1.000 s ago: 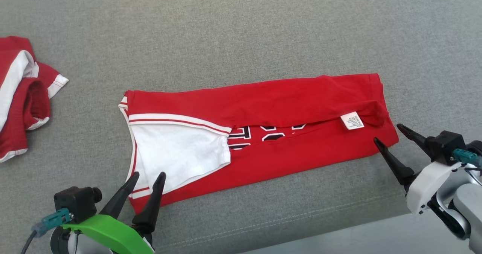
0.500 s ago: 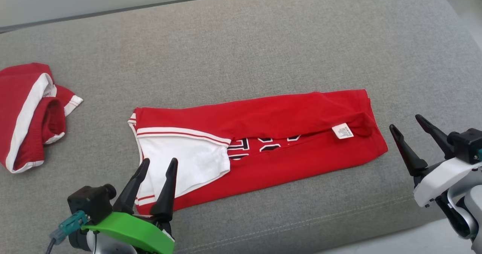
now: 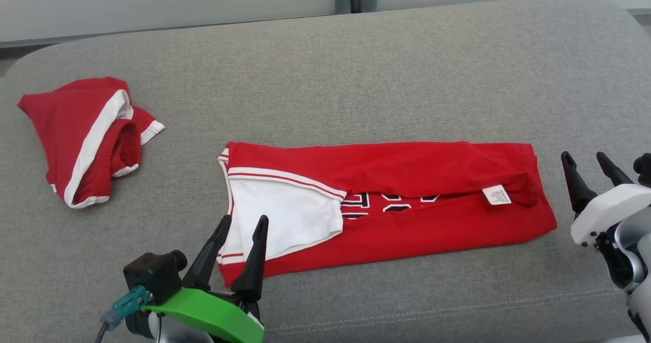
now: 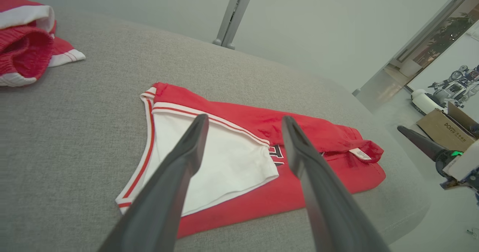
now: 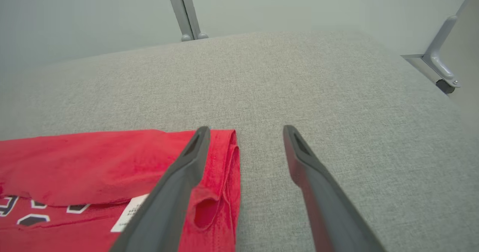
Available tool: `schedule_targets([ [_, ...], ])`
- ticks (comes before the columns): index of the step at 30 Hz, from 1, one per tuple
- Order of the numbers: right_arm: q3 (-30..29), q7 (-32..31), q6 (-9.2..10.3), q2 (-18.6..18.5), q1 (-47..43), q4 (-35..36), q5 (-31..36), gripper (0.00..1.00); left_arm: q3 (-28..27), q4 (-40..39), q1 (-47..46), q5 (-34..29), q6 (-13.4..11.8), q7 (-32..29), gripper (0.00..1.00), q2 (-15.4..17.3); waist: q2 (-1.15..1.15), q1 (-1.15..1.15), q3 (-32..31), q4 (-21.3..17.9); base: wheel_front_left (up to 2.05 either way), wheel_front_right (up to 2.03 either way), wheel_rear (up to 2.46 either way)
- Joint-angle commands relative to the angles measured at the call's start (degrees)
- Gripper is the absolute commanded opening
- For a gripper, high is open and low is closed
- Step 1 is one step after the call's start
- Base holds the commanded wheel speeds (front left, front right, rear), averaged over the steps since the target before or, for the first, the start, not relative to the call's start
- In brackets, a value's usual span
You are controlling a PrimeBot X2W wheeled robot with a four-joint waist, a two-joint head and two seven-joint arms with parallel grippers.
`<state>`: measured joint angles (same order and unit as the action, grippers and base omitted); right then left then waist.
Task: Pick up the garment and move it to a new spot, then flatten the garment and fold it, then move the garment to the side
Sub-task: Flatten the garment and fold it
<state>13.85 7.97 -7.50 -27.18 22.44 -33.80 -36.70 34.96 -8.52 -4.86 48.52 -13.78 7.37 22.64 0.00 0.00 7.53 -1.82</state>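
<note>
The garment [image 3: 407, 172] is a red jersey folded into a long strip across the grey cushion, with a white panel [image 3: 285, 216] at its left end and a white label [image 3: 497, 194] near its right end. My left gripper [image 3: 244, 221] stands open over the strip's near left corner, nothing between its fingers; its wrist view has the gripper [image 4: 245, 118] above the white panel of the garment [image 4: 318, 132]. My right gripper [image 3: 583, 155] stands open just off the right end, empty. In its wrist view the gripper [image 5: 246, 128] straddles the edge of the garment [image 5: 93, 162].
A second red and white garment [image 3: 86, 134] lies bunched at the cushion's far left, also seen as a heap [image 4: 22, 46]. The grey cushion [image 3: 356, 78] has bare fabric behind the strip, a seam along its front edge [image 3: 432, 310], and a pale wall behind. A cardboard box [image 4: 445, 128] stands beyond.
The head camera has tilted up, so the whole scene shifted and the wall now shows. My right gripper has drawn slightly away from the strip's right end. Both grippers stay open.
</note>
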Motion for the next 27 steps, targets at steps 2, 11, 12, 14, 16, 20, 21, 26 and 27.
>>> schedule_targets([
  [2,-1.64,-1.62,0.02,1.69,1.84,-3.57,-0.31,1.0,0.12,0.31,-1.07,-0.62,0.22,0.19,1.0,-0.23,0.0,0.0,0.41,2.84,0.0,0.0,0.0],
  [11,-3.84,-3.01,0.02,4.72,5.1,-15.29,2.04,1.0,0.0,0.25,-1.59,-0.85,0.09,0.47,1.0,-0.18,0.0,0.0,0.81,6.5,0.0,0.0,0.0],
  [12,-3.73,-3.1,0.02,5.12,5.17,-16.46,2.24,1.0,-0.16,0.17,-1.45,-0.76,-0.04,0.5,1.0,0.02,0.0,0.0,0.75,6.72,0.0,0.0,0.0],
  [14,-3.42,-3.25,0.02,5.8,5.03,-18.29,2.36,1.0,-0.48,-0.02,-0.99,-0.53,-0.17,0.59,1.0,0.39,0.0,0.0,0.64,6.99,0.0,0.0,0.0],
  [16,-3.17,-3.48,0.02,6.11,4.55,-19.8,2.38,1.0,-0.72,-0.22,-0.49,-0.24,-0.33,0.69,1.0,0.66,0.0,0.0,0.51,7.11,0.0,0.0,0.0],
  [20,-2.59,-4.02,0.02,6.49,3.72,-22.05,2.55,1.0,-1.04,-0.69,0.34,0.14,-0.67,0.86,1.0,1.03,0.0,0.0,0.31,6.96,0.0,0.0,0.0],
  [21,-2.39,-4.24,0.02,6.67,3.6,-22.33,2.41,1.0,-1.1,-0.79,0.5,0.24,-0.71,0.82,1.0,1.09,0.0,0.0,0.32,6.86,0.0,0.0,0.0],
  [26,0.05,-4.83,0.01,7.63,3.16,-21.89,1.75,1.0,-1.25,-1.11,0.67,0.51,-0.76,0.92,1.0,1.19,0.0,0.0,0.52,6.45,0.0,0.0,0.0],
  [27,0.53,-4.71,0.01,7.79,3.24,-21.76,1.6,0.92,-1.26,-1.13,0.64,0.57,-0.72,0.88,1.0,1.25,0.0,0.0,0.58,6.42,0.0,0.0,0.0],
])
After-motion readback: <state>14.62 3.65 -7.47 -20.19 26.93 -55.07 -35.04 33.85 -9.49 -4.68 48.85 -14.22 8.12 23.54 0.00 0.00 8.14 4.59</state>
